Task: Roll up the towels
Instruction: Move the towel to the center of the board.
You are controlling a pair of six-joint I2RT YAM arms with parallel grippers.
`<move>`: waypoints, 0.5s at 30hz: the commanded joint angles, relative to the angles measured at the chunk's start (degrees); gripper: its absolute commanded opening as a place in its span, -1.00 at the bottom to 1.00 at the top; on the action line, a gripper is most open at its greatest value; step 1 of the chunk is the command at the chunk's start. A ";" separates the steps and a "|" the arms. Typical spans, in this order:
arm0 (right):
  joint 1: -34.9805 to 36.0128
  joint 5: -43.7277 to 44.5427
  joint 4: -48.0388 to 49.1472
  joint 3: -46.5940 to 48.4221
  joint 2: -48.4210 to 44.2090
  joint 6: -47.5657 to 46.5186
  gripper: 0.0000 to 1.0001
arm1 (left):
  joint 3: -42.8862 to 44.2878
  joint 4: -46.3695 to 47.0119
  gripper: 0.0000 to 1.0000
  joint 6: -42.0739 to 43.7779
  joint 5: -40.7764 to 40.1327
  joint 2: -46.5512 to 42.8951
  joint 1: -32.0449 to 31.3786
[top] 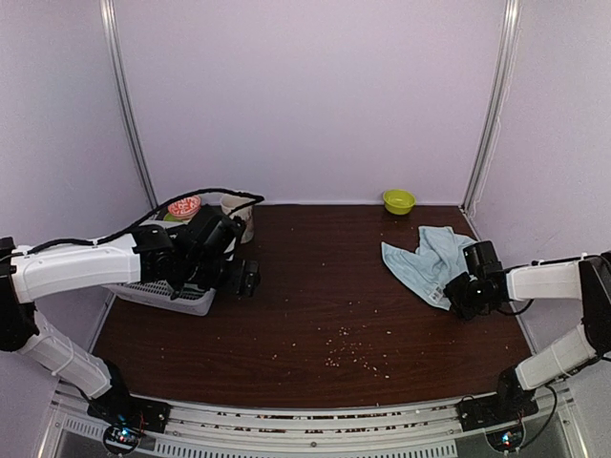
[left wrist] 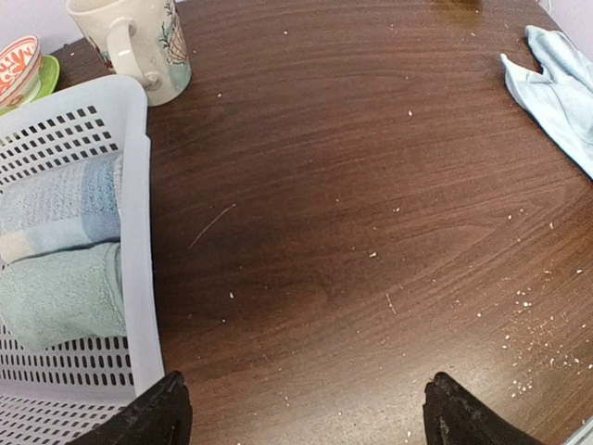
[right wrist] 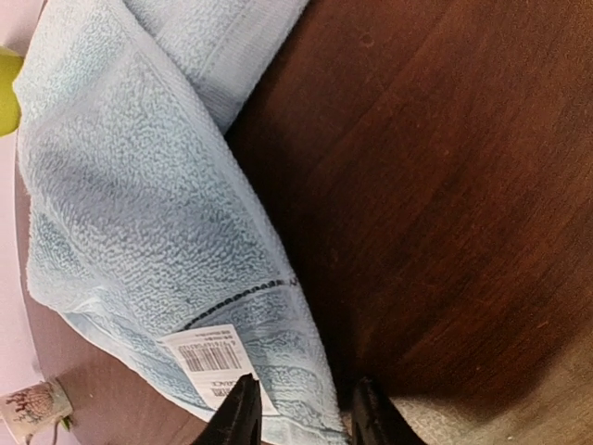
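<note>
- Straddling the hem of the blue towel (right wrist: 139,185) at 3 o'clock, my right end effector (right wrist: 306,389) narrow, grip unclear.
- My left end effector (left wrist: 306,385) is gaping wide.
- Two rolled towels (left wrist: 60,204) are lying in the basket (left wrist: 139,232); this one isn't rolled.

The surface (left wrist: 352,232) is dark reddish-brown wood grain. The loose towel (top: 430,258) is light blue, its label (right wrist: 208,357) white with black bars. Left of the towel: a white mesh basket (left wrist: 139,232), a pale blue roll (left wrist: 56,209), a mint roll (left wrist: 60,301), a cream mug (left wrist: 139,46). Behind the towel, a lime-green bowl (top: 398,200).
</note>
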 commanded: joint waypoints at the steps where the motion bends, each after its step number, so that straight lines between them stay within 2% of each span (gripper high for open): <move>1: -0.35 -2.24 2.98 -1.98 2.19 0.91 -0.46 | 2.30 1.67 0.78 1.27 0.13 1.27 0.00; 3: -0.31 -3.34 4.07 -2.61 2.48 0.82 -0.73 | 2.78 1.51 0.78 1.55 0.09 1.65 0.01; 4: -0.23 -3.80 4.43 -2.88 2.10 0.75 -0.94 | 3.00 1.35 0.78 1.72 0.12 1.75 0.01; 5: 0.04 -4.11 4.64 -3.20 1.20 0.80 -1.00 | 3.17 1.22 0.77 1.78 0.03 1.77 -0.04; 10: 7.89 -2.51 2.28 -3.99 -9.79 4.74 -1.00 | 3.27 0.41 0.76 1.71 -0.56 0.07 0.01; 12: 15.43 0.93 1.53 -2.56 -14.55 8.32 -1.00 | 2.65 0.27 0.76 1.48 -1.09 -1.48 0.01; 15: 28.99 7.38 1.70 1.69 -14.46 14.88 -1.00 | 1.76 -0.97 0.75 0.90 -2.39 -4.26 0.01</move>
